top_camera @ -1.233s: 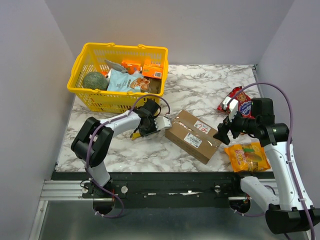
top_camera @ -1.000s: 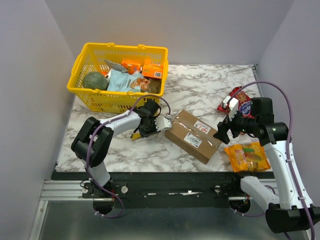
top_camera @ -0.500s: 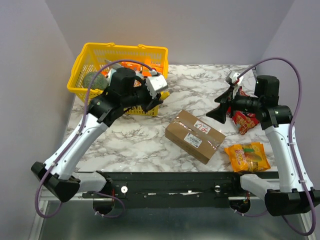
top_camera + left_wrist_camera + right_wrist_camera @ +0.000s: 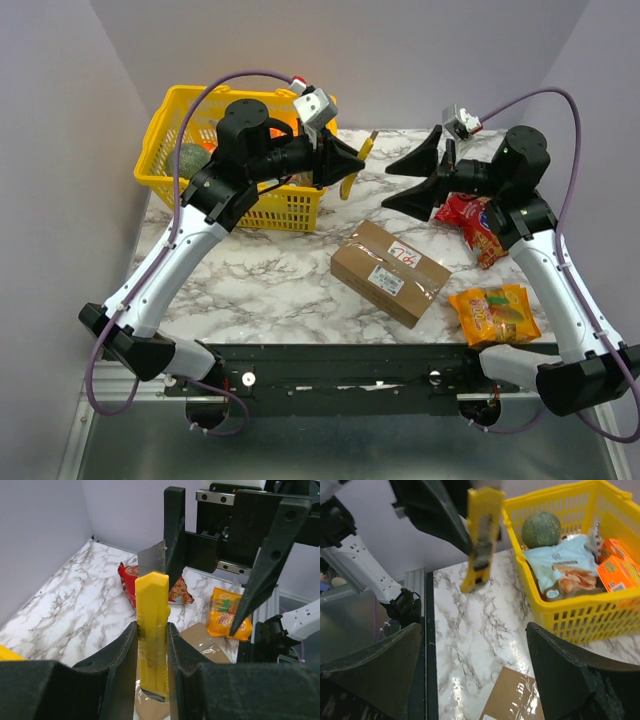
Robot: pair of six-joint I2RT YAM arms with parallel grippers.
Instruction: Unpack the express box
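The express box (image 4: pixel 388 270), a brown carton with a white label and a red-scribbled sticker, lies taped shut on the marble table; parts of it show in the left wrist view (image 4: pixel 197 637) and the right wrist view (image 4: pixel 512 695). My left gripper (image 4: pixel 360 162) is raised above the table, shut on a yellow utility knife (image 4: pixel 350 178), whose blade is out (image 4: pixel 152 600). My right gripper (image 4: pixel 386 188) is open wide and empty, raised and facing the knife (image 4: pixel 481 535) from close by. In the left wrist view its black fingers (image 4: pixel 260 570) stand just behind the blade.
A yellow basket (image 4: pixel 160 180) at the back left holds a green melon, snack bags and orange boxes (image 4: pixel 615 572). A red snack packet (image 4: pixel 472 228) lies under the right arm. An orange packet (image 4: pixel 495 312) lies at the front right. Grey walls enclose three sides.
Both arms have risen from the table. The left has carried the knife up from beside the box to well above basket height. The right gripper has swung up and left to face it.
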